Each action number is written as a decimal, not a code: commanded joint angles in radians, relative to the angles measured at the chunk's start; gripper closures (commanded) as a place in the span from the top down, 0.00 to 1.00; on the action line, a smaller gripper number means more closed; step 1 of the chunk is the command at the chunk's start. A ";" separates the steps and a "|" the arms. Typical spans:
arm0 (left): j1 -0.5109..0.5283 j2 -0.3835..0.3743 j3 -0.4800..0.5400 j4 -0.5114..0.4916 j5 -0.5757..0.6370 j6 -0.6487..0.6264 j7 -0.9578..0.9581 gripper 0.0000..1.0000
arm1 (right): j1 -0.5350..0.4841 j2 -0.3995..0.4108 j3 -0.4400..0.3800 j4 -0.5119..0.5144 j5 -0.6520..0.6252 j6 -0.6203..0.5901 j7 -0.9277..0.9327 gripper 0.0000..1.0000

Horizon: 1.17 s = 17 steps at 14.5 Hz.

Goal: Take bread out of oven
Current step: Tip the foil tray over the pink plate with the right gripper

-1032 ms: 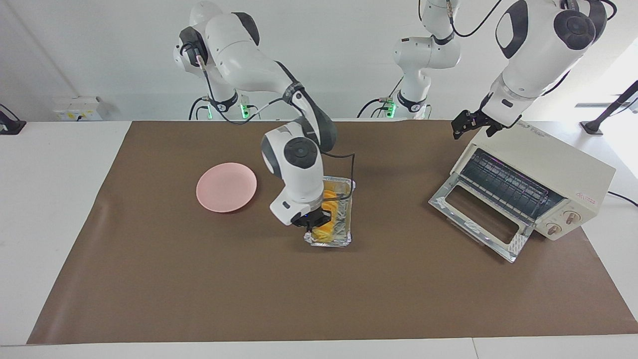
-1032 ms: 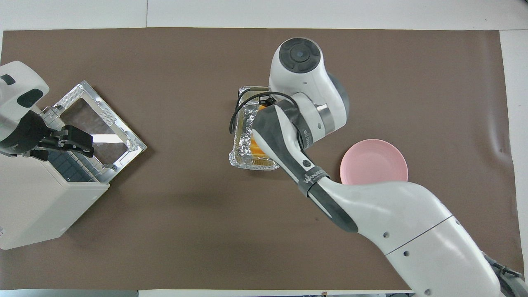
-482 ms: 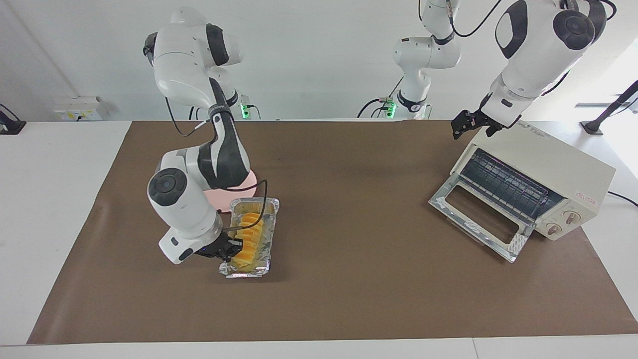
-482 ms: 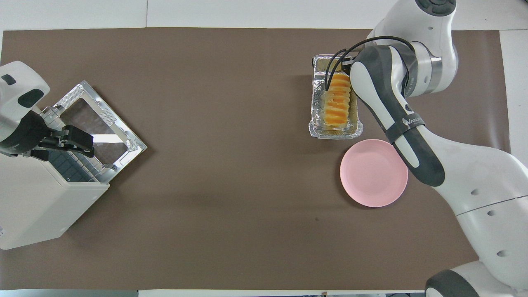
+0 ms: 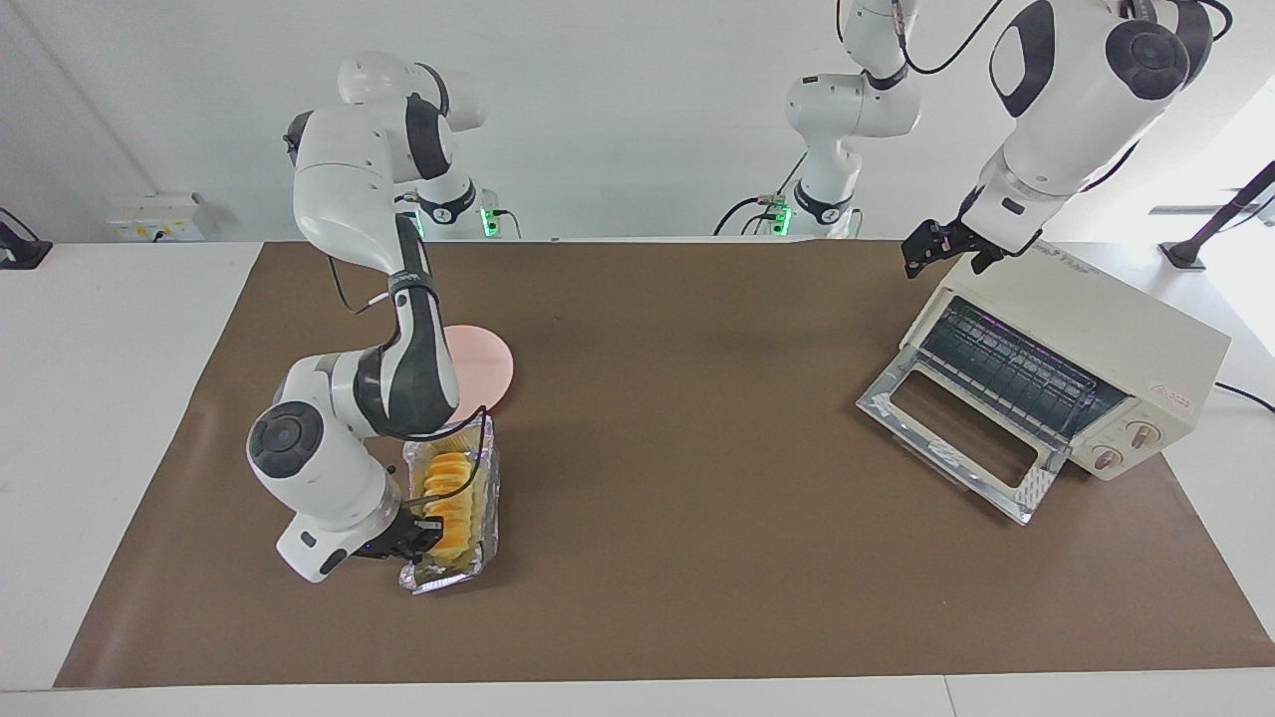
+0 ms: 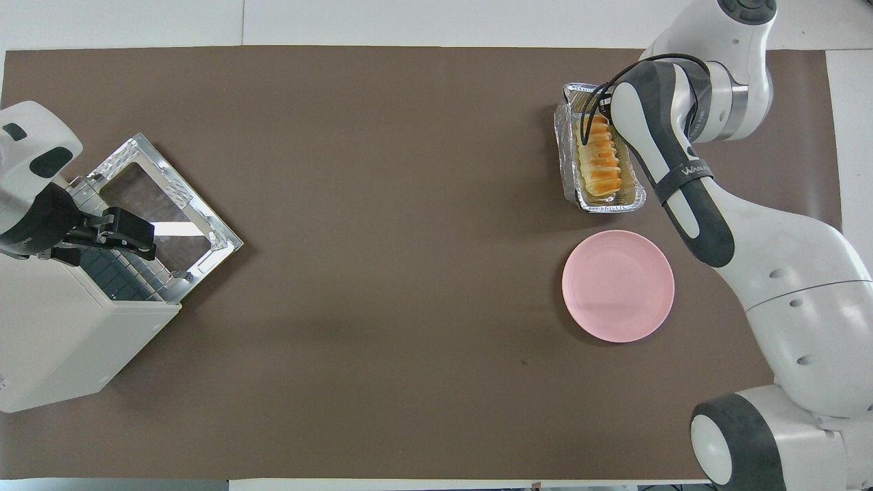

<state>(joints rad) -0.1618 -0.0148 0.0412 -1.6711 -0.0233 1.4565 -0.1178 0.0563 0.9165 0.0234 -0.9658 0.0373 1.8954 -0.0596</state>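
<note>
The right gripper (image 5: 418,538) has its jaws pinched on the rim of a crinkled silver foil tray (image 5: 485,498), at the right arm's end of the desk (image 5: 697,597). Inside the tray lies the ridged golden bread (image 5: 448,488). A round smooth pink plate (image 5: 488,363) sits nearer to the robots, just beside the tray. The boxy cream oven (image 5: 1096,339) stands with its glass door dropped open. The left gripper (image 5: 941,249) waits over the oven, jaws spread.

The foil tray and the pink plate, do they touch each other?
Apart. The overhead view shows it plainly: a strip of brown mat lies between the foil tray, which holds the bread, and the pink plate, which sits nearer to the robots.
</note>
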 commanded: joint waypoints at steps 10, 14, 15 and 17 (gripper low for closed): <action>0.008 -0.020 -0.001 -0.015 0.016 0.004 0.009 1.00 | 0.072 -0.090 -0.013 0.021 -0.028 -0.174 0.035 1.00; 0.007 -0.020 -0.001 -0.013 0.016 0.005 0.006 1.00 | 0.102 -0.146 -0.011 -0.135 -0.066 -0.058 0.078 0.95; 0.005 -0.019 -0.001 -0.013 0.016 0.005 0.006 1.00 | 0.103 -0.169 -0.013 -0.196 -0.066 -0.001 0.078 0.92; 0.005 -0.020 -0.001 -0.013 0.016 0.008 0.006 1.00 | 0.122 -0.192 -0.013 -0.261 -0.068 0.045 0.090 0.90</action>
<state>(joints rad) -0.1612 -0.0149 0.0438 -1.6711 -0.0233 1.4565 -0.1178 0.1667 0.8061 0.0146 -1.0833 -0.0202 1.8796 0.0111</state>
